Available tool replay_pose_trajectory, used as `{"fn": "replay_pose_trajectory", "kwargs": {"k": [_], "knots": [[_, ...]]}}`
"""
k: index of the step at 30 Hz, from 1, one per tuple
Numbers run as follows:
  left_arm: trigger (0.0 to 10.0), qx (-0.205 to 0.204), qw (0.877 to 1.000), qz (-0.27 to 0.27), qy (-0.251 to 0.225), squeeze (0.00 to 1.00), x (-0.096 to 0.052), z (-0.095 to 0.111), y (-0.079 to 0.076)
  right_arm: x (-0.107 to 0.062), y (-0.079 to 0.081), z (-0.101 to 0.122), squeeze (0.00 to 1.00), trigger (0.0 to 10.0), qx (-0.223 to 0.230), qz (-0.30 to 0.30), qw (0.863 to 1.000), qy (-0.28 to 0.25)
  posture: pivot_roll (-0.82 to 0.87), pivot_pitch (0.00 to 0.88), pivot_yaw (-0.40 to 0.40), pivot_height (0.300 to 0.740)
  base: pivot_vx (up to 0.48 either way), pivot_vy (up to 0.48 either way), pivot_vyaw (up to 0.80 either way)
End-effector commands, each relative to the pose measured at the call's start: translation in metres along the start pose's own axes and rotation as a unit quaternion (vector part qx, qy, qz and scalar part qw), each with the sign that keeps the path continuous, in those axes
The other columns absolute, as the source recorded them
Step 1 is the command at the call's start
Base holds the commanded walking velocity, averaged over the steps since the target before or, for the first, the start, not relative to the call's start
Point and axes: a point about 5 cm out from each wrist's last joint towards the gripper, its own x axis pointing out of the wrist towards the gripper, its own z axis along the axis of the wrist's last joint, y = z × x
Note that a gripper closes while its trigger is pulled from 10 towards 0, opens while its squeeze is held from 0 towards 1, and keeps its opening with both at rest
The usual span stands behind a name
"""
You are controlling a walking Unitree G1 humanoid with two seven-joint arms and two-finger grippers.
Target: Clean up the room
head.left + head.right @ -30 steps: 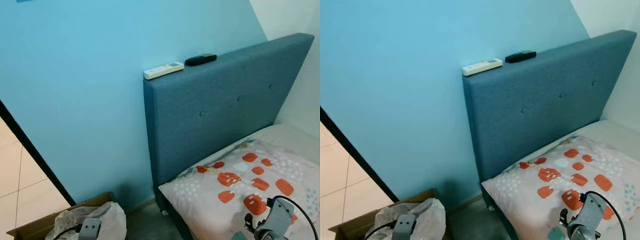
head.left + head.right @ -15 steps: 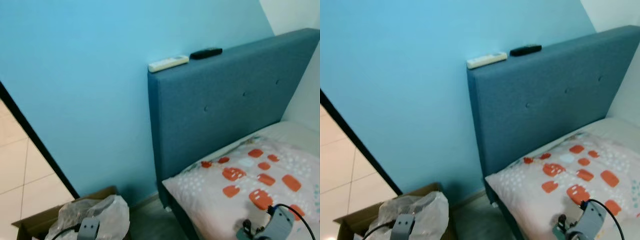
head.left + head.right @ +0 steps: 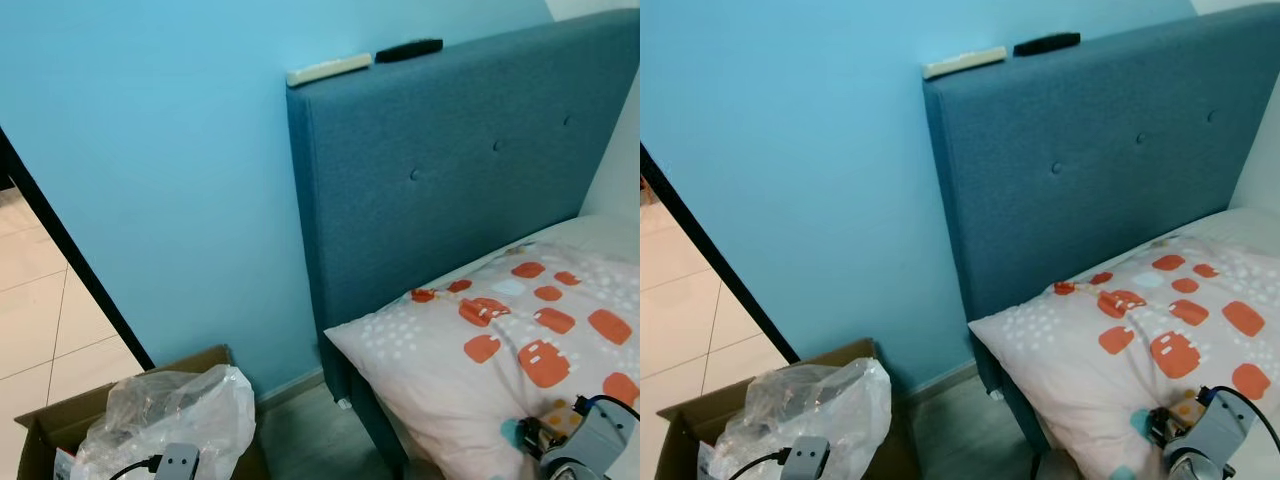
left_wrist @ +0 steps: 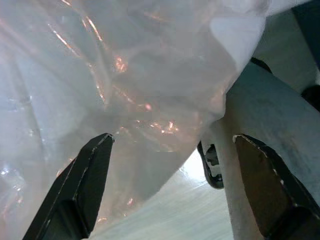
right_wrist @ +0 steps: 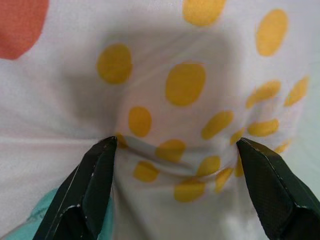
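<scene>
A clear plastic bag (image 3: 165, 412) bulges out of a cardboard box (image 3: 95, 408) on the floor at lower left. My left gripper (image 4: 173, 137) hangs open just above the bag (image 4: 100, 75), nothing between its fingers. A pillow (image 3: 500, 365) with orange patches lies at the head of the bed. My right gripper (image 5: 177, 141) is open against the pillow's yellow-dotted fabric (image 5: 185, 82), which bunches slightly between the fingertips. That arm's wrist (image 3: 592, 450) shows at the pillow's near edge. A white remote (image 3: 328, 69) and a black remote (image 3: 408, 49) lie on top of the headboard.
The blue padded headboard (image 3: 450, 180) stands against a light blue wall. A narrow strip of grey floor (image 3: 300, 435) separates the box from the bed. A black door-frame edge (image 3: 70, 270) and beige tiles (image 3: 40, 320) lie to the left.
The camera has shifted, so the headboard and remotes sit higher and the box shows more fully. My right wrist has sunk lower and farther right over the pillow.
</scene>
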Motion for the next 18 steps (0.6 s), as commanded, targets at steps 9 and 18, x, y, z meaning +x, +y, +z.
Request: {"fn": "replay_pose_trajectory", "kwargs": {"k": [9,18], "knots": [[10.0,0.023,1.000,0.000,0.018,0.00,-0.008,-0.015,0.013,-0.026,0.037,-0.074,0.00,10.0,0.132,0.130,0.976,0.114,-0.08,0.114,0.088,0.604,0.000,0.000,0.00],[10.0,0.037,0.999,0.007,0.028,0.00,-0.018,-0.029,0.030,-0.032,0.048,-0.084,0.00,10.0,0.151,0.139,0.973,0.103,-0.02,0.168,0.107,0.604,0.000,0.000,0.00]]}}
